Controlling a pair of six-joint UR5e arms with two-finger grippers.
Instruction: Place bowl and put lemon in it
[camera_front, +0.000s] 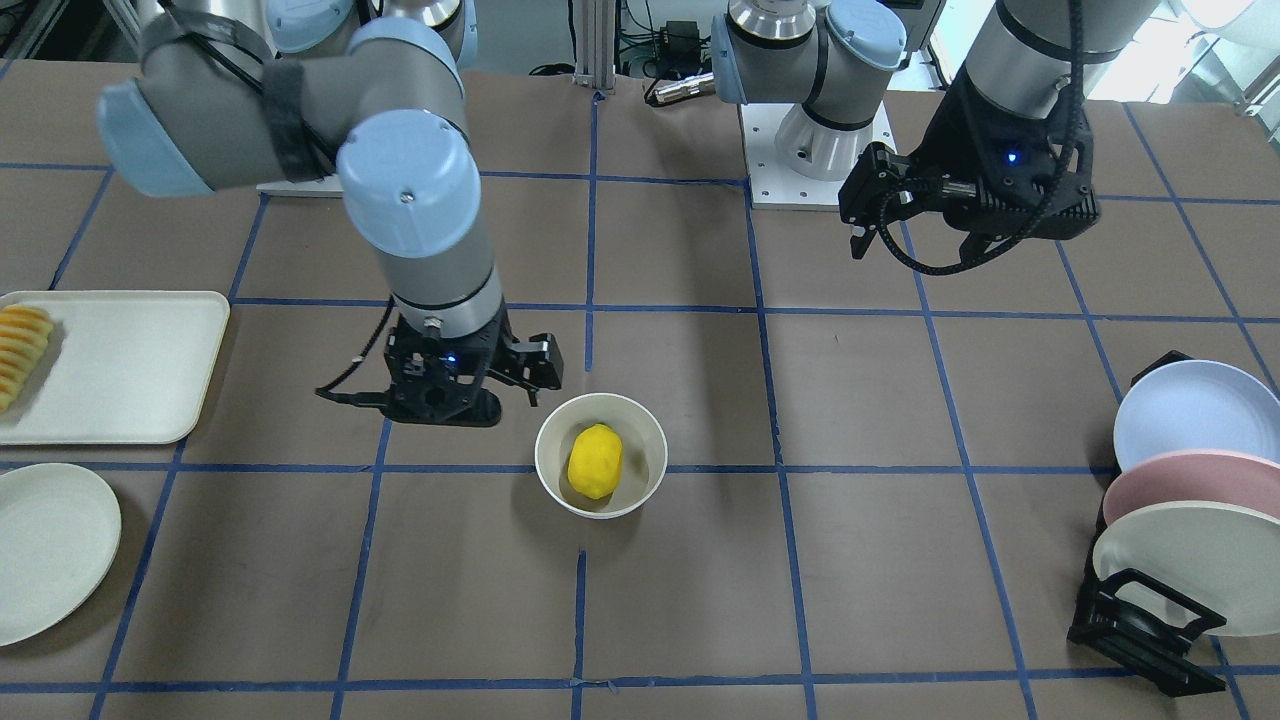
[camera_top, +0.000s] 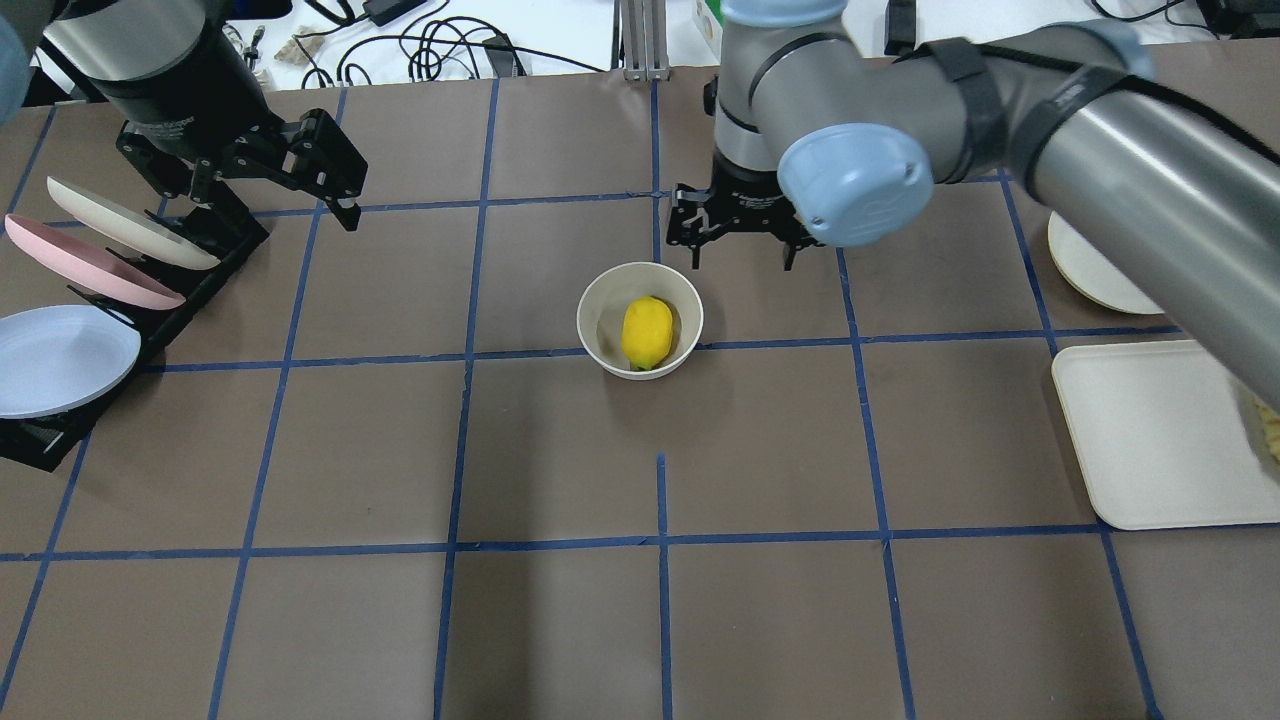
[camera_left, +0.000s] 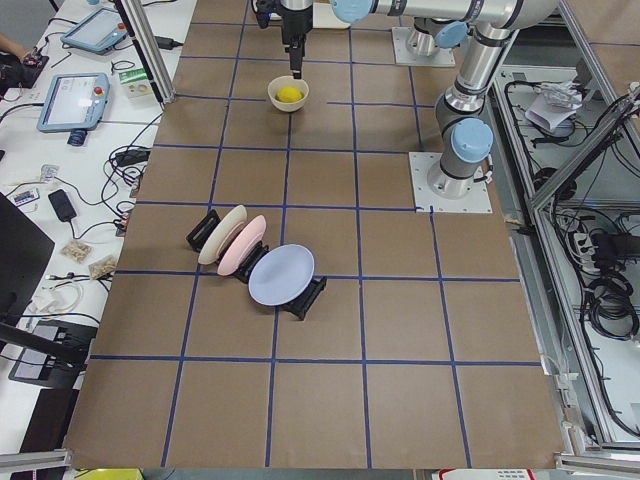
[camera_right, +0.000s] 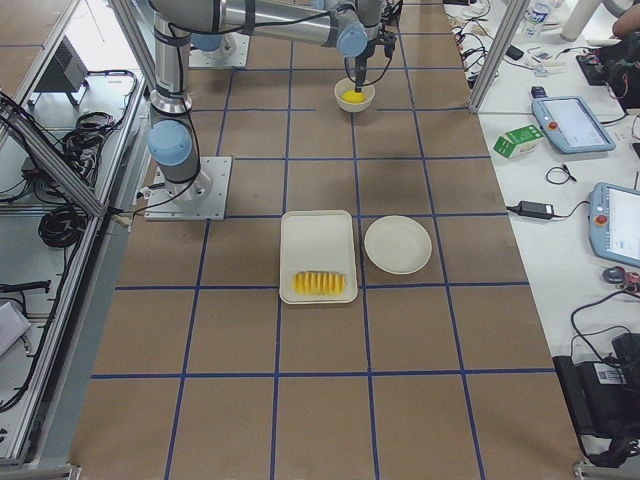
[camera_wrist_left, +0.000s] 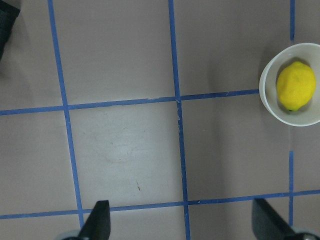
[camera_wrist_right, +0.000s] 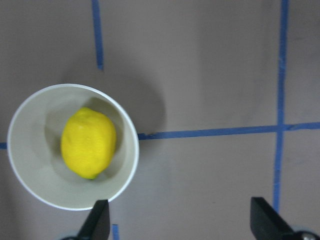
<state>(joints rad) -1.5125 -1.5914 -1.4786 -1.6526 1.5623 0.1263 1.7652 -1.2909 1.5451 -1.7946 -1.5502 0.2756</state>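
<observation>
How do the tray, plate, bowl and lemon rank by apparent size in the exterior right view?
Largest to smallest:
1. tray
2. plate
3. bowl
4. lemon
The bowl is farther from this camera, so plate over bowl is less sure.

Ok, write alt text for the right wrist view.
A yellow lemon lies inside a cream-white bowl at lower left, on a brown table crossed by blue tape lines. The right pincer shows open and empty at the bottom edge.

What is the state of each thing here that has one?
Deep glossy cream-white bowl: upright, holds the small bumpy yellow lemon.
Lemon: lying loose inside the bowl.
Left claw: open, empty.
Right claw: open, empty.
Three pastel plates: standing tilted, racked.
</observation>
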